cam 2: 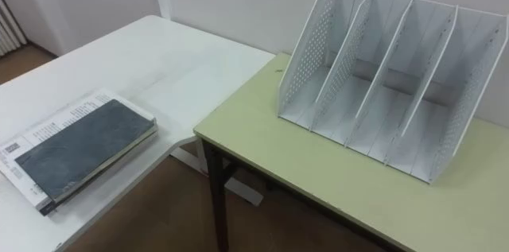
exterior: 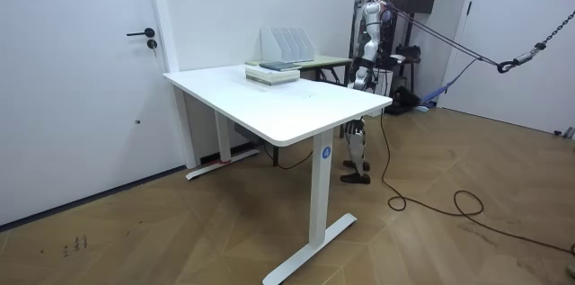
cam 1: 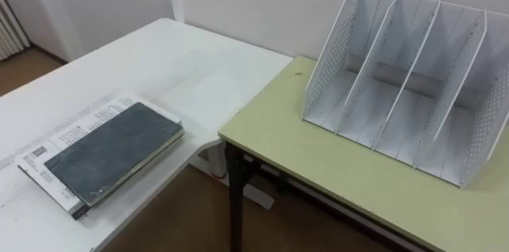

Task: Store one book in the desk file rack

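Left eye view: the dark book (cam 1: 111,153) was recorded lying flat on a printed white book (cam 1: 70,133) on the white table (cam 1: 183,61), with nothing holding it. The file rack (cam 1: 406,85) stood on the green desk (cam 1: 318,180) alongside, apart from the books, every slot empty. Task judged not begun: pickup, carry and insertion all left. In the room view the robot stood at the table's far side; its hands (exterior: 357,78) were too small for their state to be told
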